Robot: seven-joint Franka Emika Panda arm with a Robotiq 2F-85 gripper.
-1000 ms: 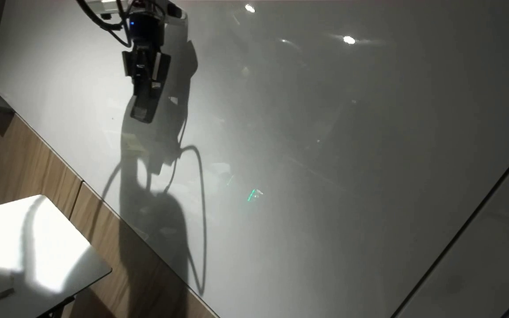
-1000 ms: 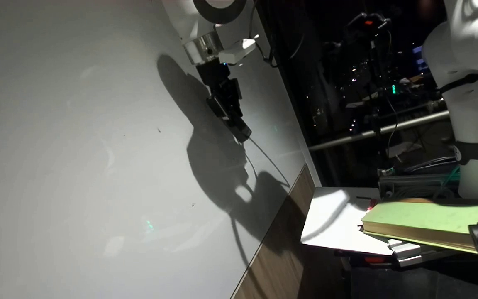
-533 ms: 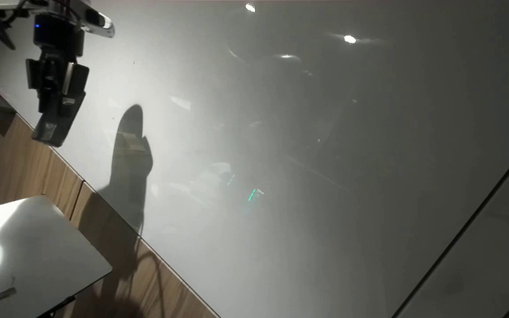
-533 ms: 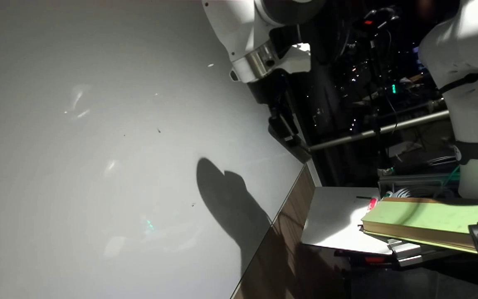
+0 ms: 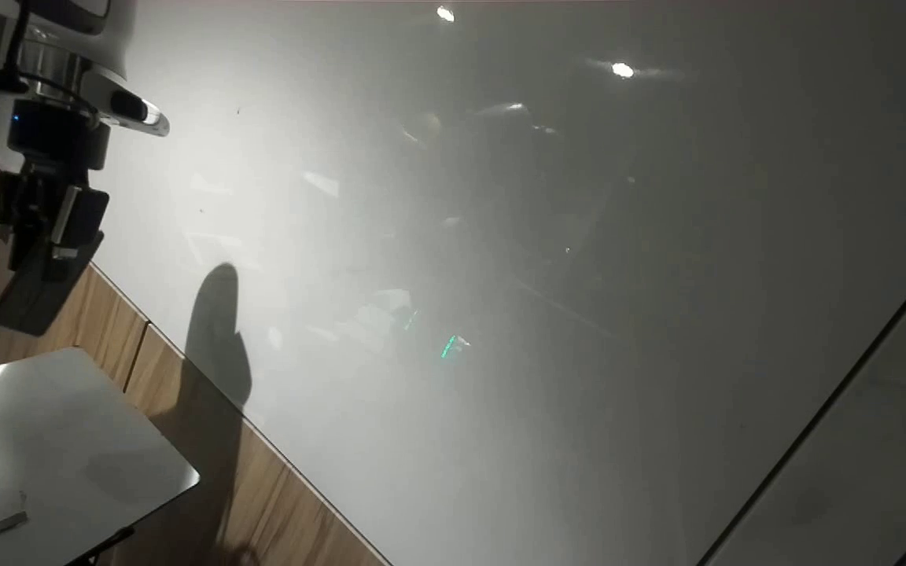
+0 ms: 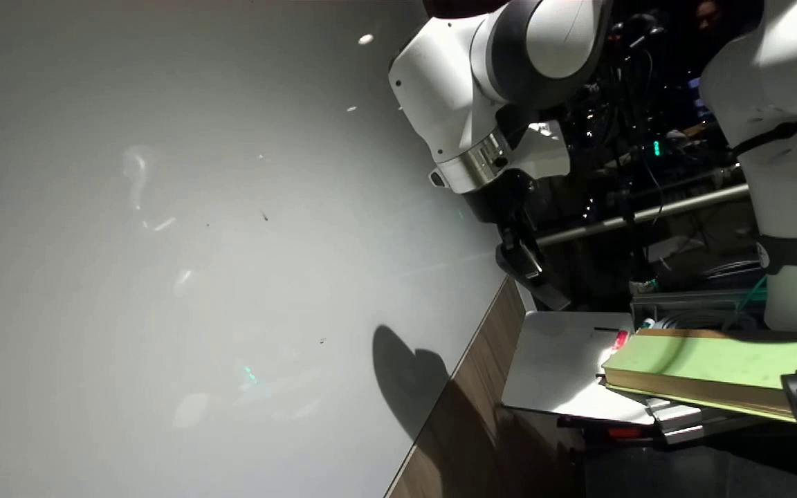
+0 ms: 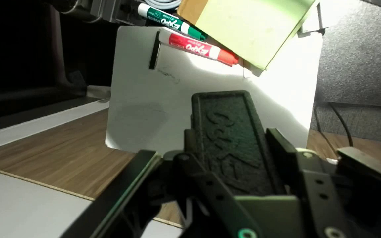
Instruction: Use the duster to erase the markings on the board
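The gripper (image 5: 46,253) holds the duster (image 5: 40,297) tilted.

red marker (image 7: 198,48) on white table (image 7: 129,82), green marker (image 7: 172,22), pale-green book (image 7: 253,29)

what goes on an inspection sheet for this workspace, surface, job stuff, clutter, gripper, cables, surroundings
Surface: board glossy, with bright reflections and a shadow reaching its edge by the wood panel.
Job's things: duster held away from the board; markings: no readable words seen, only tiny dark specks, origin unclear.
Clutter: red marker on the small white table; green marker and pale green block close by it.
Gripper: shut on the duster.
Cables: black cable on the arm; thin dark cable past the table.
Surroundings: dark area with a pale rail behind the arm.
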